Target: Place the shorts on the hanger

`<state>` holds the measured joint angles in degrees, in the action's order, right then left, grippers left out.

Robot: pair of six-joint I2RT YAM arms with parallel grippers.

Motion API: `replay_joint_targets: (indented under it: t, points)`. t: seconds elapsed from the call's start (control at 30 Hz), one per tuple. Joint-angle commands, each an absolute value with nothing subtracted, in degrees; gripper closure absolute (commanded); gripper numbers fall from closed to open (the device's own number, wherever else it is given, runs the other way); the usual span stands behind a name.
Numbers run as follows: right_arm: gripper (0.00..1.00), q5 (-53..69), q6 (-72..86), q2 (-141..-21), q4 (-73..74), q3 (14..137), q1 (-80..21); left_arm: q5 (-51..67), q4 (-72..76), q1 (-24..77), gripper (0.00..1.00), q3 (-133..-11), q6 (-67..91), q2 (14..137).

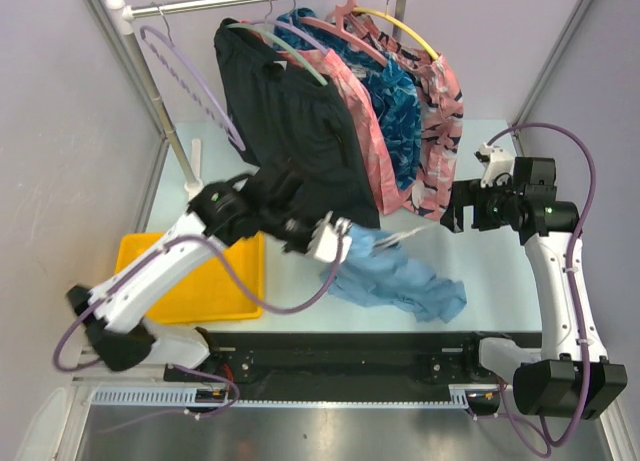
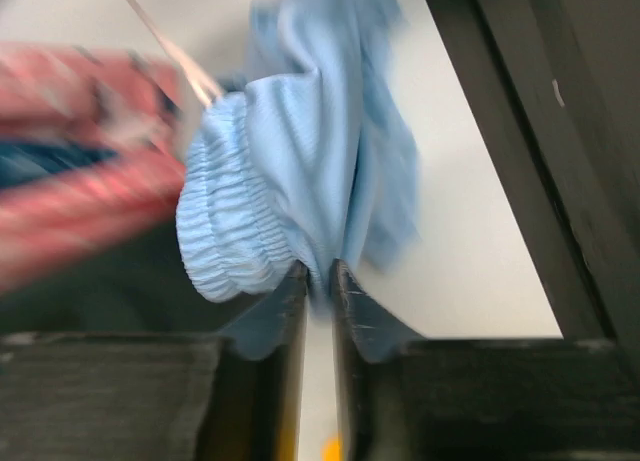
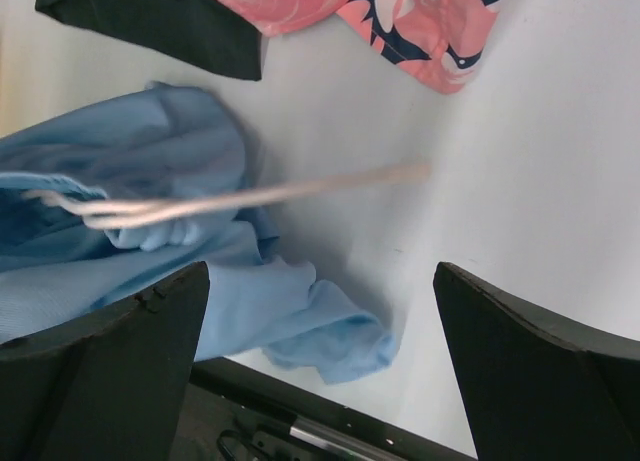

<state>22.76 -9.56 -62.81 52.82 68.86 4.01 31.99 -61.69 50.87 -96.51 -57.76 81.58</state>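
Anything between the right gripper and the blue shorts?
Only bare table and the white drawstring of the shorts, reaching toward the open right gripper; the right wrist view shows it.

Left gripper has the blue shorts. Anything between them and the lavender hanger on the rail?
Yes. In the top view the black shorts hang between the shorts, clamped in the left gripper, and the hanger at the left end of the rail. Likely route around them.

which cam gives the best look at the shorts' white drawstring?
Right wrist: the drawstring runs nearly its whole length across the frame, out from the shorts. Left wrist catches only a blurred sliver near the top; top external shows just a short pale streak.
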Motion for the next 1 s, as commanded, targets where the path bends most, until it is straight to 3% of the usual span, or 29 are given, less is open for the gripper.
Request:
replay_joint_targets:
  t: [0.0, 0.07, 0.1, 0.27, 0.4, 0.57, 0.77, 0.97]
  points:
    - [0.00, 26.0, -14.5, -63.2, 55.1, 70.8, 4.4, 23.2, -65.2, 45.3, 0.57, -69.0, -70.8, 73.9]
    - [0.00, 28.5, -16.8, -64.1, 56.1, 70.7, 4.4, 20.1, -61.5, 43.3, 0.47, -62.3, -71.7, 71.3]
    - [0.00, 29.6, -17.5, -64.4, 56.4, 70.8, 4.4, 19.7, -60.8, 42.2, 0.37, -58.7, -71.3, 69.4]
    - [0.03, 35.4, -20.8, -67.9, 59.0, 70.5, 4.3, 21.8, -54.6, 42.0, 0.31, -58.7, -62.2, 67.5]
    - [0.05, 37.6, -21.0, -69.7, 58.7, 70.6, 3.3, 23.0, -52.2, 42.9, 0.30, -62.6, -52.1, 71.8]
    - [0.12, 37.6, -22.0, -69.4, 57.3, 69.0, -5.4, 24.3, -50.9, 43.2, 0.35, -62.9, -43.4, 76.7]
    - [0.16, 36.6, -25.1, -65.2, 47.9, 62.4, -16.8, 33.1, -45.9, 38.7, 0.32, -59.2, -35.3, 69.3]
    - [0.24, 36.5, -29.5, -59.4, 33.5, 50.6, -27.2, 33.5, -42.2, 36.7, 0.26, -56.0, -29.5, 57.8]
